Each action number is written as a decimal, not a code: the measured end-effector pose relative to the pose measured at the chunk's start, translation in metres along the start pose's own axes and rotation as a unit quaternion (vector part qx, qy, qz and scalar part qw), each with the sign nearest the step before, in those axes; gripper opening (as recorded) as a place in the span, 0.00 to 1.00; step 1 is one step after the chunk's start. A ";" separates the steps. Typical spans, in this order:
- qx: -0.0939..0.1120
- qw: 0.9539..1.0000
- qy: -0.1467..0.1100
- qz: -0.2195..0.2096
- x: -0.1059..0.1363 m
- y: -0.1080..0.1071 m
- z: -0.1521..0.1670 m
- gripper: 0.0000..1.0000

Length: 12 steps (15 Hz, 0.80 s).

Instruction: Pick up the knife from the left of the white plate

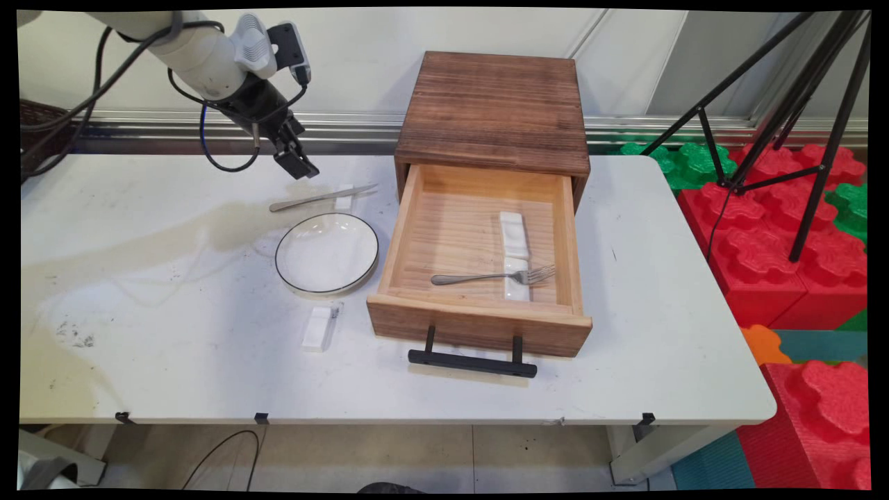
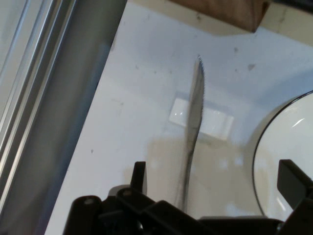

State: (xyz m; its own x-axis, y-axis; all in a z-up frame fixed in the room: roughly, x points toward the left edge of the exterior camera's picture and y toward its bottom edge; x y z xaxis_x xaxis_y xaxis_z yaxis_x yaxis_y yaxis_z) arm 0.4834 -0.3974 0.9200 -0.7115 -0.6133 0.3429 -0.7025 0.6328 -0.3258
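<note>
The gripper (image 1: 297, 161) hangs above the white table (image 1: 139, 333), just over the handle end of a table knife (image 1: 323, 198), with its two fingers spread wide and nothing between them; in the hand view one fingertip (image 2: 139, 176) rises left of the handle and the other sits far to the right, so the knife (image 2: 193, 129) runs up between them. The knife lies flat, its middle propped across a small white rest (image 1: 343, 201), the serrated tip pointing toward the wooden drawer box (image 1: 493, 111). Just beside it, nearer the camera, sits a white plate (image 1: 326, 252) with a dark rim, and below that a second white rest (image 1: 318, 328) lies alone. The drawer (image 1: 479, 278) stands pulled open, holding a fork (image 1: 494, 277) laid across one of two white rests (image 1: 514, 235). The knife looks like polished steel: stiff, thin, fairly light and probably slippery, low to the table except where the rest lifts it. The handle, thicker and blunt, seems the safest place to pinch, across its narrow width; a grip near the rest would likely find a little clearance under the metal
</note>
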 end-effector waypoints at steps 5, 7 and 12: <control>-0.008 1.000 -0.025 -0.001 0.004 -0.020 0.024 1.00; -0.014 0.999 -0.033 0.000 0.005 -0.027 0.033 1.00; -0.034 0.998 -0.053 0.008 0.009 -0.045 0.063 1.00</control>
State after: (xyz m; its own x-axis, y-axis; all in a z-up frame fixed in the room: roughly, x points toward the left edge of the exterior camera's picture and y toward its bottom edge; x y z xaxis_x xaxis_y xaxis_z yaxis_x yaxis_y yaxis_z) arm 0.5077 -0.4612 0.8821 -0.7234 -0.6469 0.2413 -0.6903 0.6716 -0.2689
